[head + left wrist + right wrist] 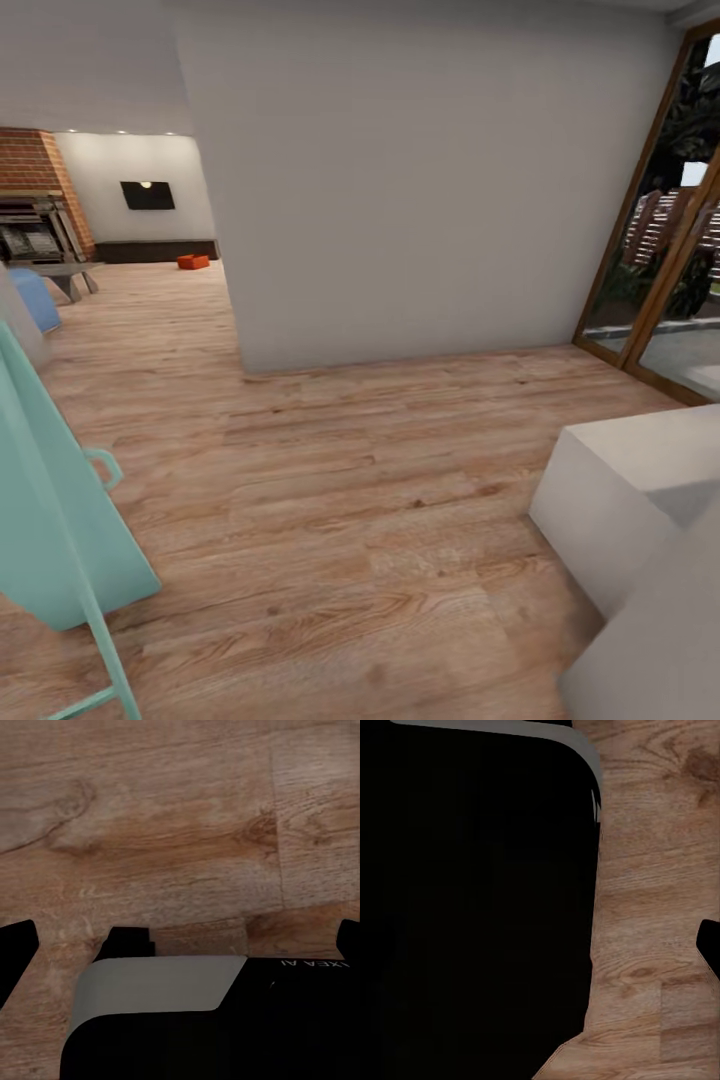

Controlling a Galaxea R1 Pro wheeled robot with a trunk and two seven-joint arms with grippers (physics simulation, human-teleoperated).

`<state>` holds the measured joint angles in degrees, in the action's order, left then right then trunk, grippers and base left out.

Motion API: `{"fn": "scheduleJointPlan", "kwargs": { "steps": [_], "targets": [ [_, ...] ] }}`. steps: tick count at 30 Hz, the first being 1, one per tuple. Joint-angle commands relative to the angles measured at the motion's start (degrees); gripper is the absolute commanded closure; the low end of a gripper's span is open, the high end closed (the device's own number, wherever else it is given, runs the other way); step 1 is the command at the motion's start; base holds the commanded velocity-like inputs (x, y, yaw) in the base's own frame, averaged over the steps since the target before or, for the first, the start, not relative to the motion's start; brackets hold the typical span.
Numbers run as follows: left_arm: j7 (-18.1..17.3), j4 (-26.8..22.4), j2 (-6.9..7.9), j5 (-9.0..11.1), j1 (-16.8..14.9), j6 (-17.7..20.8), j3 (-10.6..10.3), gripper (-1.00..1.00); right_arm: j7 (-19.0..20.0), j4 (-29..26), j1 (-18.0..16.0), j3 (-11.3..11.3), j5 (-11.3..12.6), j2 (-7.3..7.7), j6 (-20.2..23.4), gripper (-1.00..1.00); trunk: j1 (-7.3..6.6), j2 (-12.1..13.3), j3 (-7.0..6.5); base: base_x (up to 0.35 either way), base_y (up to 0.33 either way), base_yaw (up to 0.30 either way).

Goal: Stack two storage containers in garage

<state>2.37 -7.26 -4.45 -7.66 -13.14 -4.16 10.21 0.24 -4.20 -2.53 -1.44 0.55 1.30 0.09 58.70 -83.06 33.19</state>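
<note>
An orange-red storage container (193, 261) sits far off on the living room's light wood plank floor (330, 500), in front of the long dark-brown cabinet (155, 250) under the black TV (147, 195). The brick fireplace (40, 190) stands left of it. In the left wrist view my left gripper (180, 937) is open and empty over the planks, its black fingertips (16, 941) at the frame's two sides above the robot's dark body. In the right wrist view one black fingertip (709, 949) of the right gripper stands far out at the edge, nothing held.
A white wall (400, 200) juts out ahead, leaving a passage on its left toward the living room. A teal frame (50, 500) stands close at the left. A white block (620, 490) sits at the lower right, with wood-framed glass doors (660, 250) behind it.
</note>
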Motion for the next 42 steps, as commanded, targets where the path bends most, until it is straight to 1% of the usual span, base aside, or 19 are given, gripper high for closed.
{"fn": "scheduleJointPlan", "kwargs": {
  "steps": [1, 10, 18, 28, 35, 42],
  "targets": [
    [0.1, 0.1, -0.03, -0.6, 0.0, -0.2, 0.4, -1.00, 0.0, 0.0, 0.0, -0.1, 0.0, 0.01, 0.0, -1.00, 0.03, 0.0, 0.05, 0.344, 0.111, 0.012],
    [0.1, 0.1, -0.05, -0.6, 0.0, -0.2, 0.4, -1.00, 0.0, 0.0, 0.0, -0.1, 0.0, -0.04, 0.0, -1.00, 0.03, 0.0, 0.05, 0.344, 0.046, 0.008],
    [0.1, 0.1, -0.05, -0.6, 0.0, -0.2, 0.4, -1.00, 0.0, 0.0, 0.0, -0.1, 0.0, 0.00, 0.0, -1.00, 0.03, 0.0, 0.02, 0.344, 0.003, 0.108],
    [0.1, 0.1, -0.03, -0.6, 0.0, -0.2, 0.4, -1.00, 0.0, 0.0, 0.0, -0.1, 0.0, -0.01, 0.0, -1.00, 0.03, 0.0, 0.01, 0.344, 0.000, 0.026],
    [0.1, 0.1, -0.03, -0.6, 0.0, -0.2, 0.4, -1.00, 0.0, 0.0, 0.0, -0.1, 0.0, 0.00, 0.0, -1.00, 0.03, 0.0, 0.01, 0.344, 0.000, 0.117],
    [0.1, 0.1, -0.04, -0.6, 0.0, -0.2, 0.4, -1.00, 0.0, 0.0, 0.0, -0.1, 0.0, 0.01, 0.0, -1.00, 0.03, 0.0, 0.01, 0.344, 0.000, 0.031]
  ]
}}
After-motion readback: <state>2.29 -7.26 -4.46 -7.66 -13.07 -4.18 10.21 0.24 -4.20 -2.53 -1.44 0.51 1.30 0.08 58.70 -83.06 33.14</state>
